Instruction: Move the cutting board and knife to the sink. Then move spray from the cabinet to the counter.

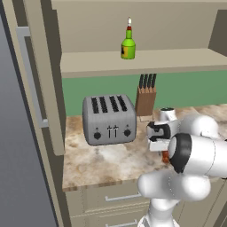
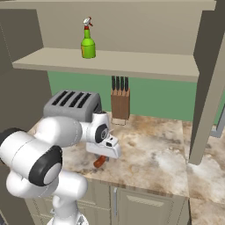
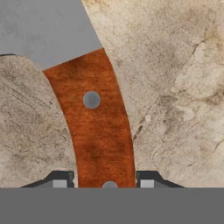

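- Two dark fingertips [image 3: 60, 179] of the end effector [image 3: 104, 180] flank the knife [image 3: 98, 127] handle, pressed against both sides: it grips the knife.
- The knife lies on the marbled tabletop [image 3: 175, 87], in front of the toaster [image 1: 109, 119].
- The spray [image 2: 88, 38] stands upright on the cabinet shelf [image 2: 132, 63], above the knife block [image 2: 120, 100].

The knife [image 3: 98, 127] lies on the marbled counter [image 3: 175, 87] straight ahead of the gripper [image 3: 104, 180], its reddish-brown handle running between the two fingertips [image 3: 61, 178], one pressed to each side. Beyond the handle, the silver blade widens away from the claw toward the far left
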You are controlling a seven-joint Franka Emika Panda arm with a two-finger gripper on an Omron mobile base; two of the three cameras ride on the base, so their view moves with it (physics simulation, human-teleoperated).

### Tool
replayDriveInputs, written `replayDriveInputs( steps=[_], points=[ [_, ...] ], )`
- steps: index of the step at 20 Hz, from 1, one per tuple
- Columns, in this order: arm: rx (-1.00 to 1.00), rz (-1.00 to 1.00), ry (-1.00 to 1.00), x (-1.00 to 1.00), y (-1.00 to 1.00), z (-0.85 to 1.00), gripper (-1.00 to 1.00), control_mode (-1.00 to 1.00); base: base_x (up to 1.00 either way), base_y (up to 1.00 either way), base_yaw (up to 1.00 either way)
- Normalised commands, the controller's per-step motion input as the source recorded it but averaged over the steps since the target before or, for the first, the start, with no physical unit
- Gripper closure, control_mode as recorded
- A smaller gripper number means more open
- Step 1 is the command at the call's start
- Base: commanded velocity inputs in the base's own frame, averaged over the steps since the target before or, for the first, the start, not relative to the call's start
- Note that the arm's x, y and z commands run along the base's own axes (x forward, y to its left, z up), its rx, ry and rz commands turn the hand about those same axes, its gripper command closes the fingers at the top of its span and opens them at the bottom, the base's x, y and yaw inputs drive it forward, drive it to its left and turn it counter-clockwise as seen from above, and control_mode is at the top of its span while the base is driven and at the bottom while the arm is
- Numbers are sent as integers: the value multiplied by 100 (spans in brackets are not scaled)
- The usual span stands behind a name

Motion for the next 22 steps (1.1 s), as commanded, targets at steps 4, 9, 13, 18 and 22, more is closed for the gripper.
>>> replayDriveInputs(
  steps=[4,9,13,18,22],
  points=[
    [0,0,0,-9,0,35,100,-100,0,0,0],
    [0,-1,0,-16,0,41,100,-100,0,0,0],
    [0,-3,0,-20,0,39,100,-100,0,0,0],
    [0,-2,0,-25,0,32,100,-100,0,0,0],
    [0,0,0,-28,0,29,100,-100,0,0,0]
  ],
)
